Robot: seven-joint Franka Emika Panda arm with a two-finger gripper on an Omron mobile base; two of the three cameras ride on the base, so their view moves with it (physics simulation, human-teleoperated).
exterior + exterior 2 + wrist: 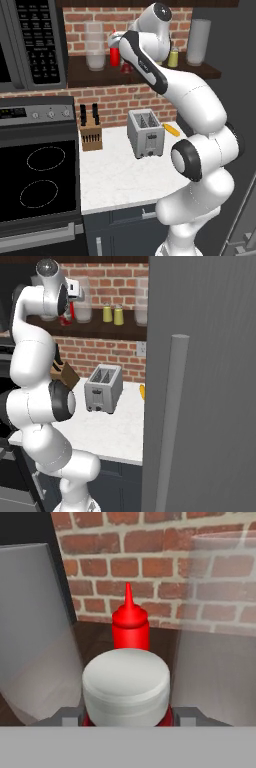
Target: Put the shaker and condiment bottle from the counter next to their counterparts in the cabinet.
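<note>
Red brick backs the cabinet, a dark wooden shelf across the upper part of both base views. Up there the gripper holds the condiment bottle by its red body; the jaws are closed on it, and its pale cap fills the lower centre of the hand view. Just behind it stands the slim red squeeze bottle, between two translucent canisters; what these hold I cannot tell. At the upper middle of the right base view two small yellow-olive shakers stand side by side on the shelf. Below, the white table carries a toaster, a knife block and a small yellow thing.
</note>
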